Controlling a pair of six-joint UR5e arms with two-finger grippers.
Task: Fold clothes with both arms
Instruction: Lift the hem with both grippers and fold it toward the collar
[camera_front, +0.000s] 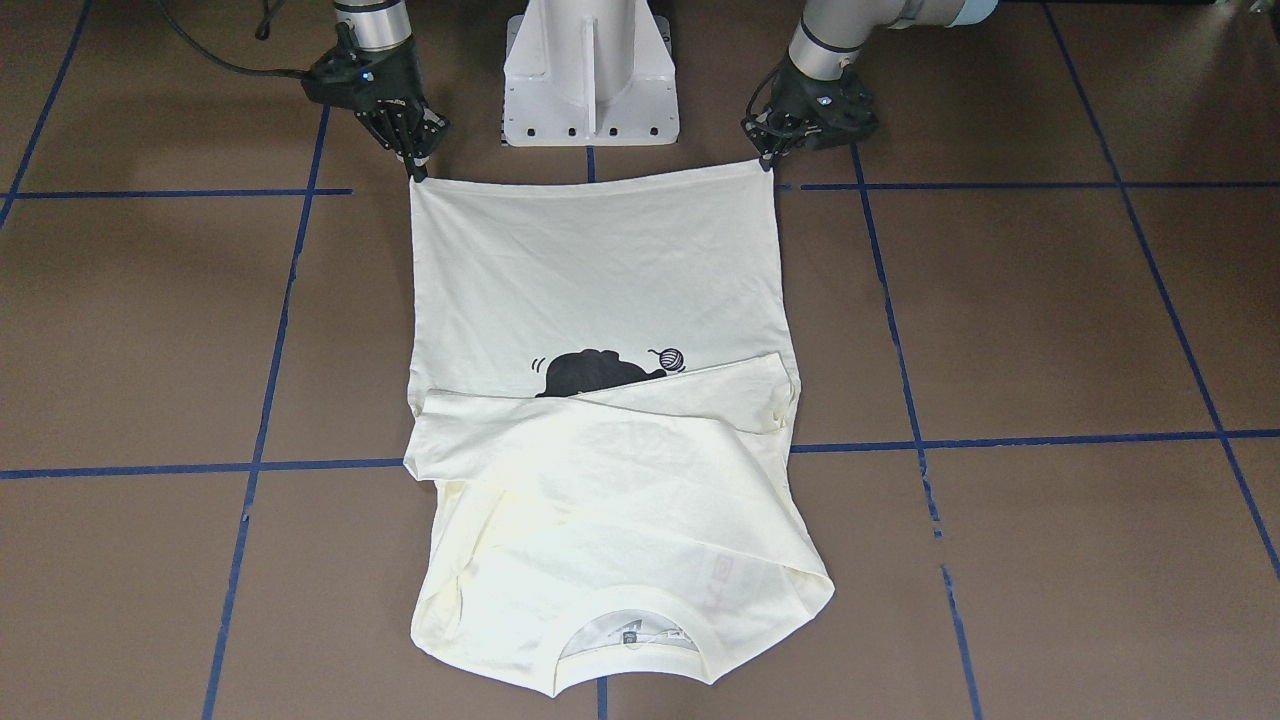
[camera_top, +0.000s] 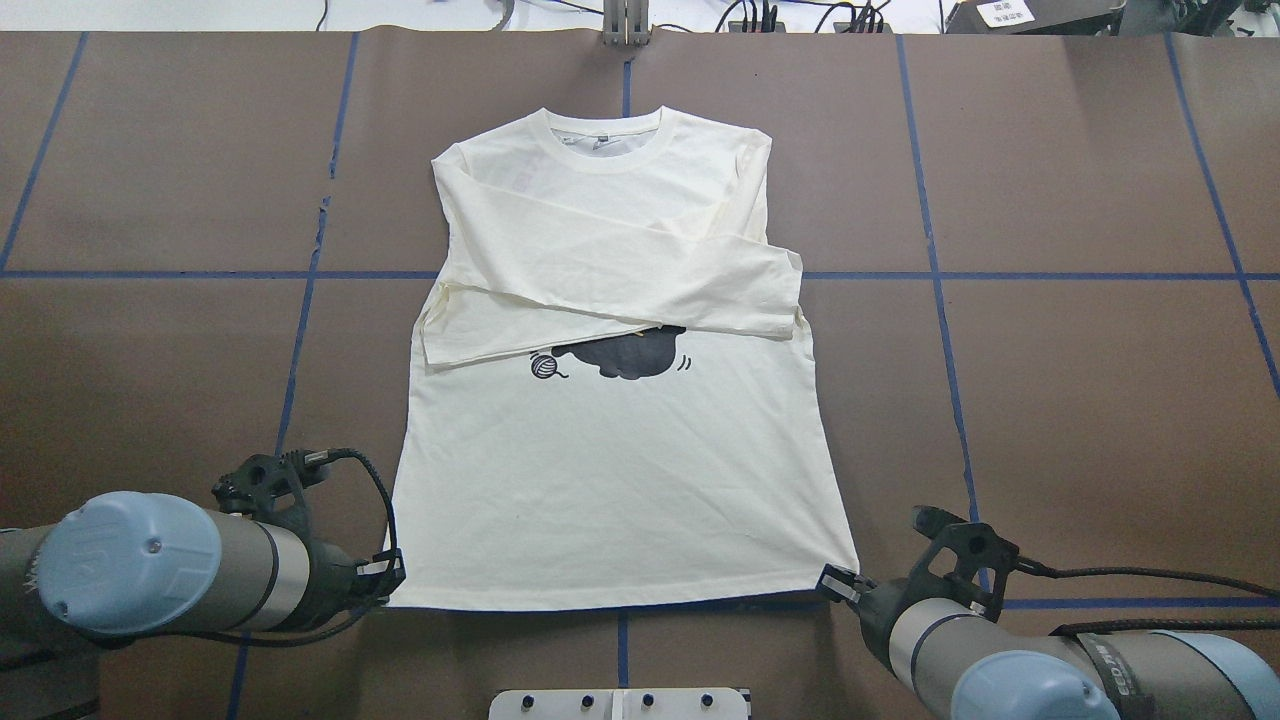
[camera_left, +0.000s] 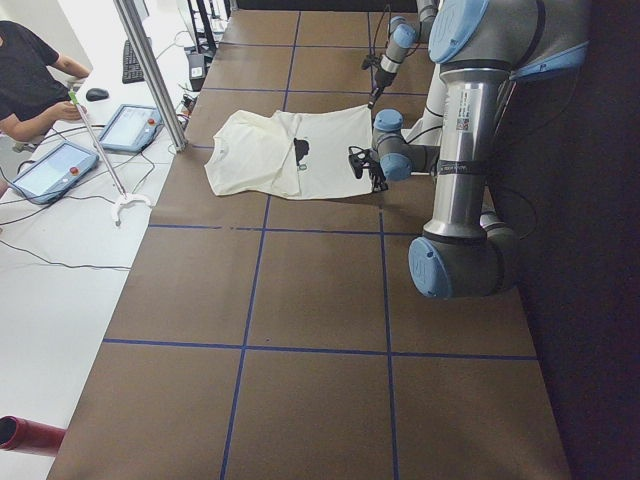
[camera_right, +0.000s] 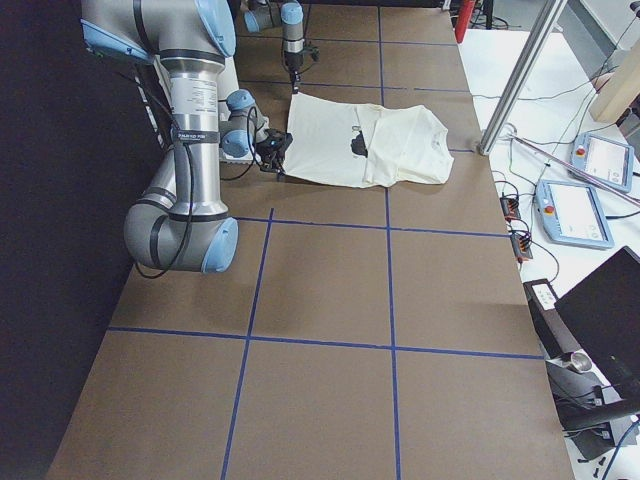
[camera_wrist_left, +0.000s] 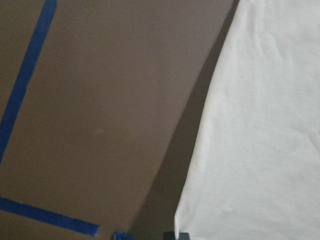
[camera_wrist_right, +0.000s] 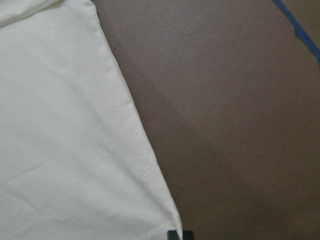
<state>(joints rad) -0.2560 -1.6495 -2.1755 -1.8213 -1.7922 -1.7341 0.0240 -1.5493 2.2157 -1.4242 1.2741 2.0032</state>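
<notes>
The T-shirt (camera_top: 610, 500) lies print-up at mid-counter (camera_top: 1080, 400). In the overhead view its collar points to 12 o'clock and its hem to 6, with both sleeves folded across the chest over the top of the cat print. The hem runs straight between the claws. The left claw (camera_top: 392, 578) is pinched on the 7 o'clock corner, the right claw (camera_top: 836, 583) on the 5 o'clock corner. Brown counter crossed by blue tape lines (camera_top: 1000, 275) stretches wide at 3 and 9 o'clock. The pedestal base (camera_top: 620, 703) sits near the hem at 6.

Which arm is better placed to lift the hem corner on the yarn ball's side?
Left: the left pincer is at that corner of the T-shirt; the right pincer sits at the opposite one.
</notes>
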